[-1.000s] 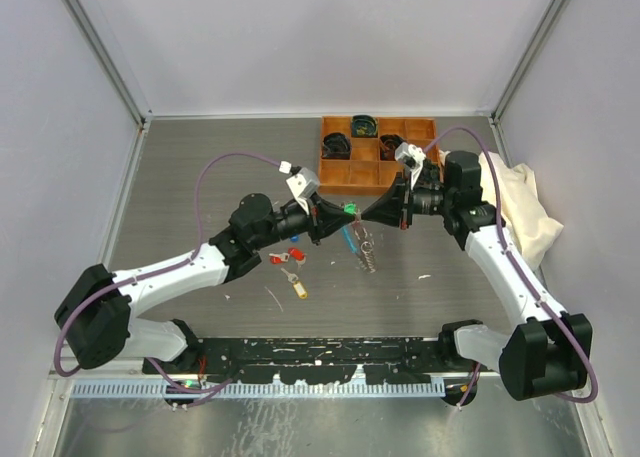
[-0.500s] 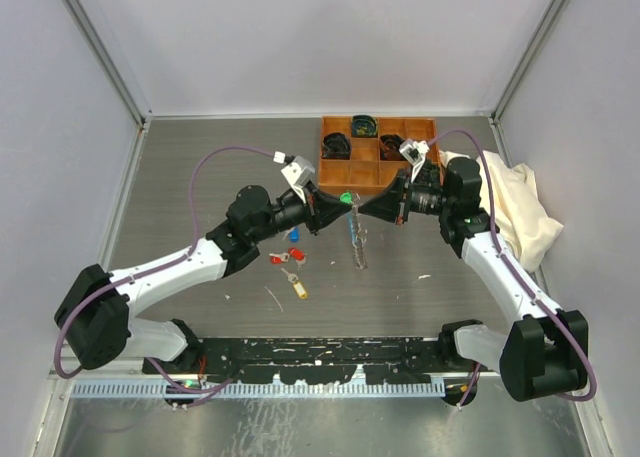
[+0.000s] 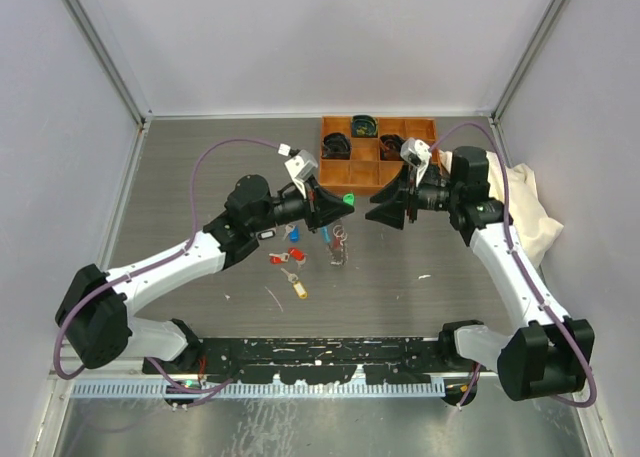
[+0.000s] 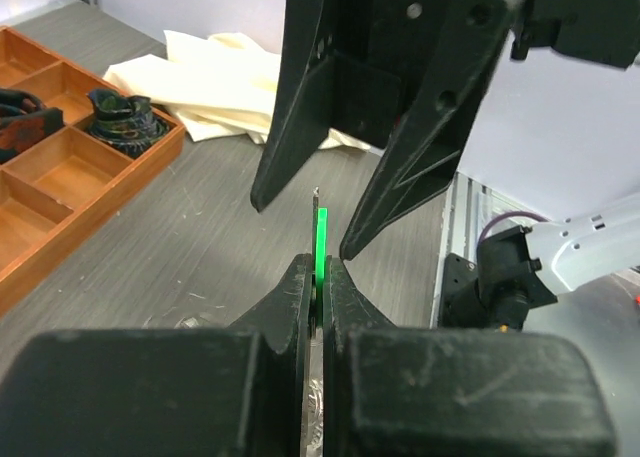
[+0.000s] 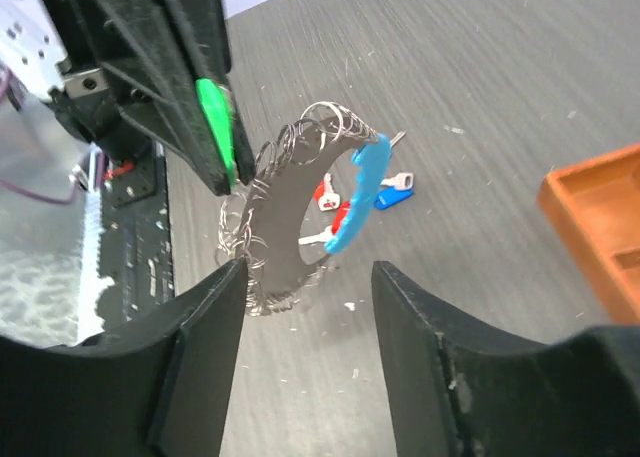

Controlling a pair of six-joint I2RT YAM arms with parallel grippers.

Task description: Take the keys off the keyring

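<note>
My left gripper (image 3: 336,206) (image 4: 318,262) is shut on the green tag (image 4: 320,239) of a key (image 3: 347,199). The keyring (image 3: 338,245) hangs below it, a silvery coil (image 5: 290,152) with a light-blue segment (image 5: 364,189). Its lower end hangs in the air above the table. My right gripper (image 3: 373,215) (image 5: 310,269) stands open just right of the green tag, holding nothing. Loose keys lie on the table left of the ring. They carry red tags (image 3: 294,255) (image 5: 325,192), a blue tag (image 5: 393,195) and a yellow tag (image 3: 299,291).
An orange compartment tray (image 3: 335,170) with black items stands at the back, close behind both grippers. A cream cloth (image 3: 522,209) lies at the right wall. Grey walls close in the left, right and back of the table.
My right gripper has opened beside the green-tagged key. My left gripper still holds the key, and the keyring now dangles from it alone.
</note>
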